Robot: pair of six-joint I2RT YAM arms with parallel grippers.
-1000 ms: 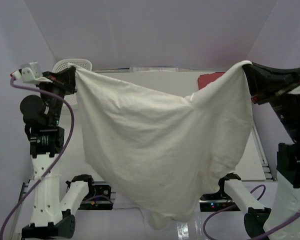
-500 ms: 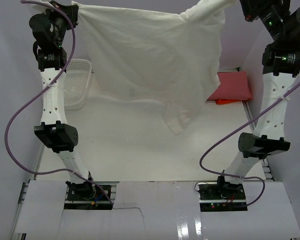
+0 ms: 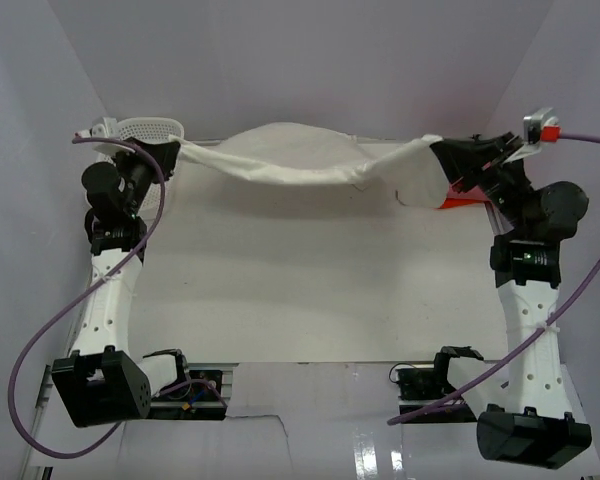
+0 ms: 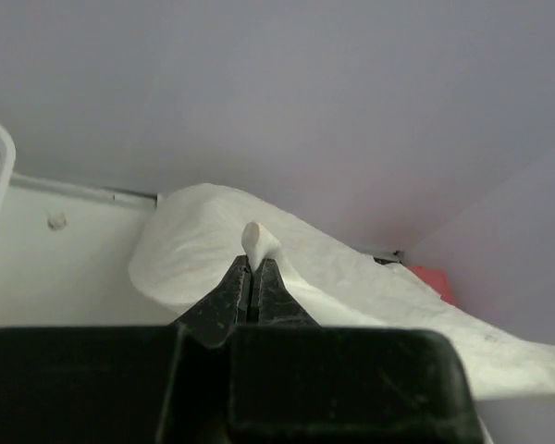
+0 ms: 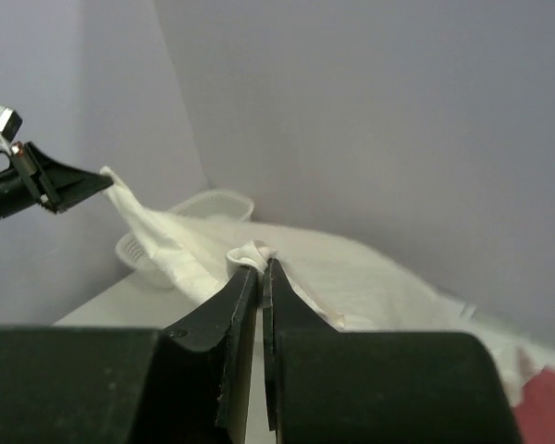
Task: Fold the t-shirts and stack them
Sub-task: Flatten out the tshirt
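Left jaws and right jaws are each clamping a corner of the cream-white t-shirt, stretching it along the worktop's twelve o'clock edge; the red t-shirt is lying at two o'clock.

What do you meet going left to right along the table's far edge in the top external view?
First the left hand, shut on the cloth → cream-white t-shirt, stretched between → right hand, also shut on it. The mesh basket and red t-shirt overlap the hands, so they are left out.
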